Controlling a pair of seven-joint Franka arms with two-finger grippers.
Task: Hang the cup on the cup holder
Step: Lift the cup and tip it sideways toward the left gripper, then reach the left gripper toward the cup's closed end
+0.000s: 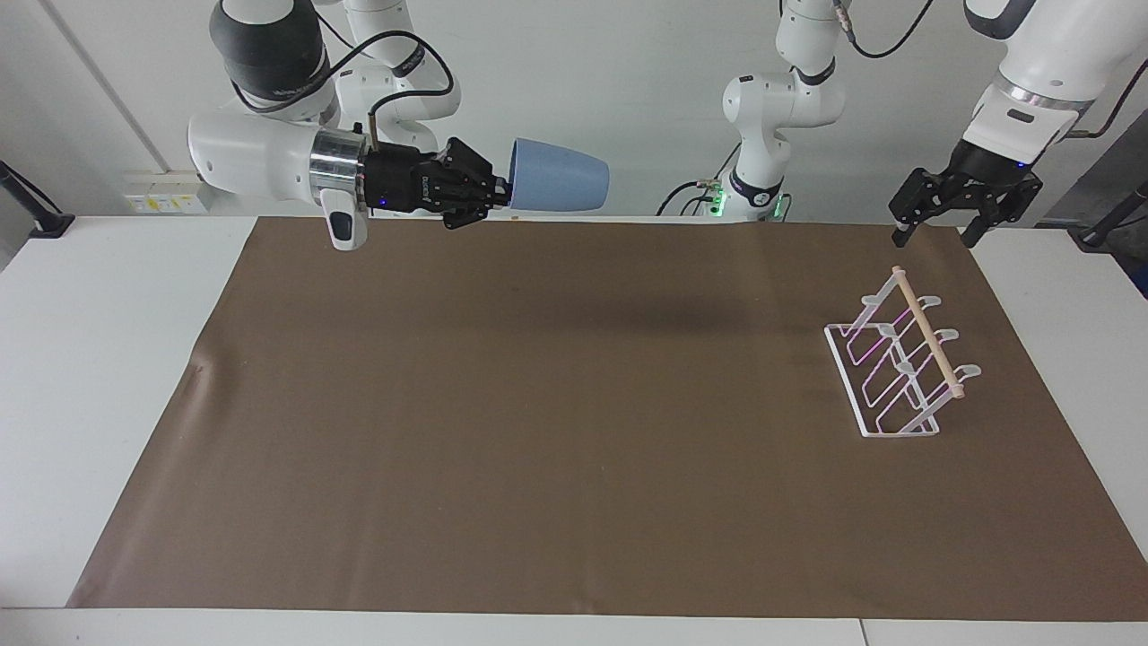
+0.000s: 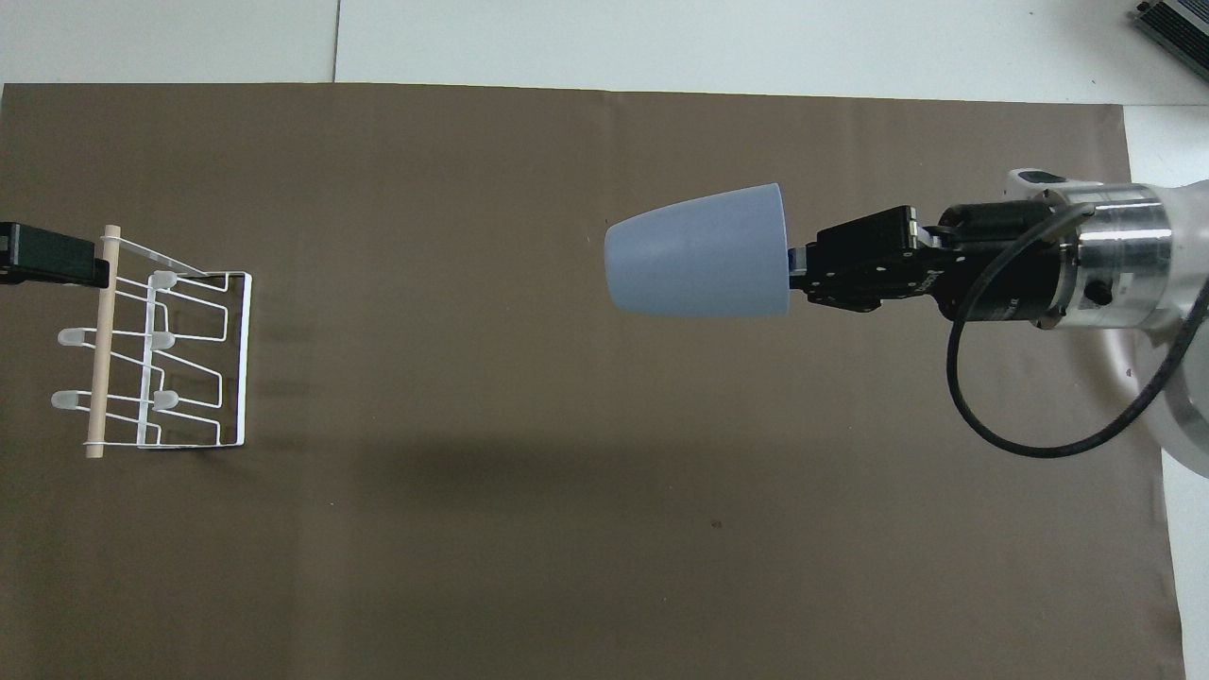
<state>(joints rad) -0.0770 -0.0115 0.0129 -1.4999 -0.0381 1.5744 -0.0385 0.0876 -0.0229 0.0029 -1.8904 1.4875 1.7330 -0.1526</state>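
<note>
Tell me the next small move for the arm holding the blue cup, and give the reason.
Probably carry the cup on toward the left arm's end of the table. The right gripper holds it by the rim, lying sideways high over the brown mat, while the cup holder stands at that end with every prong bare. The left gripper waits, open, over the mat's edge beside the holder.

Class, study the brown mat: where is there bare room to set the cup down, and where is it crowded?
The brown mat lies bare from the right arm's end up to the cup holder. The right gripper holds the cup in the air. Crowding is only around the holder, with the left gripper above it.
</note>
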